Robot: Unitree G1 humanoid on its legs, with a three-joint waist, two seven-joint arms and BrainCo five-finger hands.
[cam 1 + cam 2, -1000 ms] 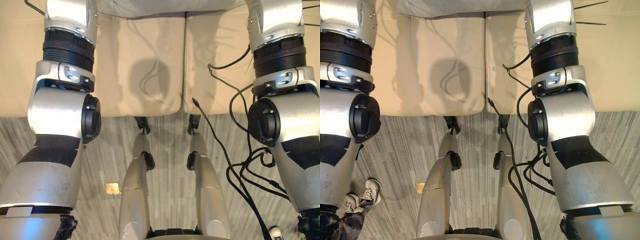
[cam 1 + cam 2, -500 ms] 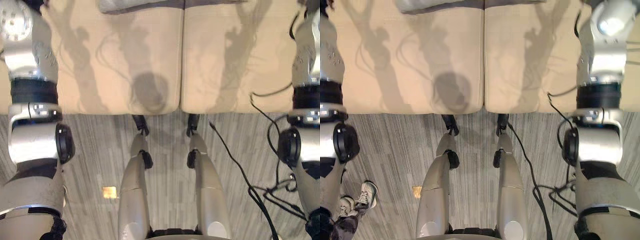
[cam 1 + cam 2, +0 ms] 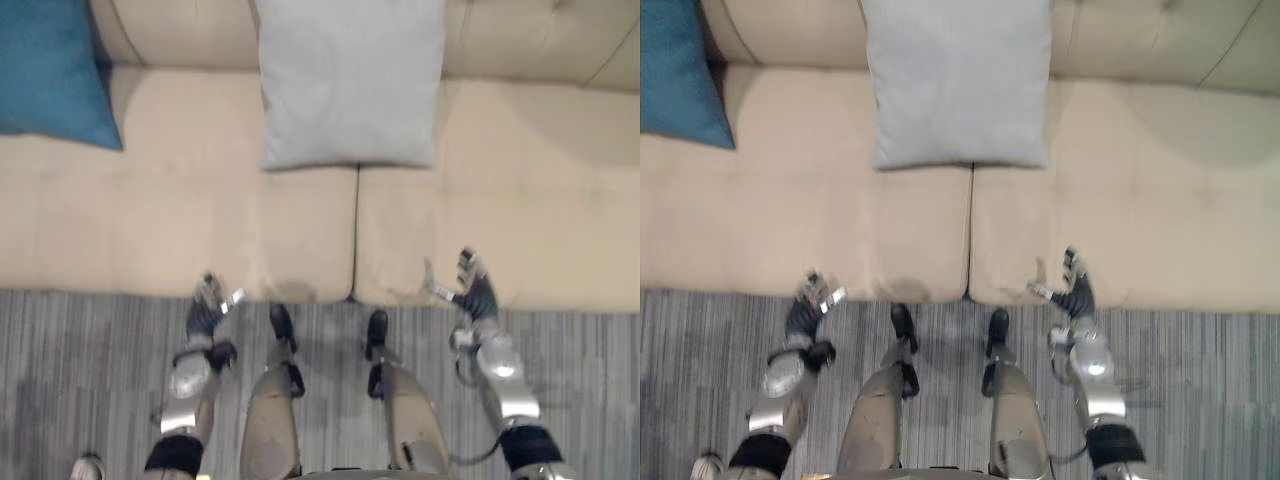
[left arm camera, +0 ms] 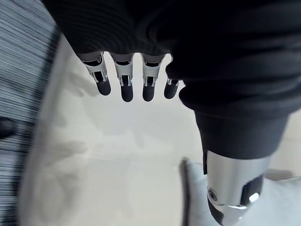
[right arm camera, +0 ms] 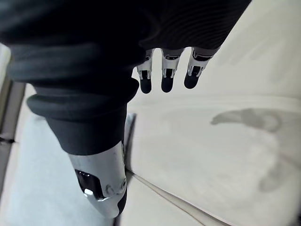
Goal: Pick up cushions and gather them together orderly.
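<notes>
A light grey cushion (image 3: 350,80) leans against the backrest at the middle of the beige sofa (image 3: 150,230), over the seam between the two seats. A teal cushion (image 3: 50,70) rests at the far left. My left hand (image 3: 207,308) hangs low at the sofa's front edge, left of the seam, fingers straight and holding nothing. My right hand (image 3: 473,290) hovers at the front edge of the right seat, also open and empty. The left wrist view shows straight fingers (image 4: 122,82) over the beige seat, with the grey cushion (image 4: 263,207) past them. The right wrist view shows the same, fingers (image 5: 164,75) relaxed.
Grey striped carpet (image 3: 90,370) runs along the front of the sofa. A shoe (image 3: 85,467) shows at the lower left on the carpet. The right seat (image 3: 530,200) lies bare.
The camera has pulled back and up, so both cushions have come into view. Both arms have dropped from close and raised positions to low at the sofa's front edge.
</notes>
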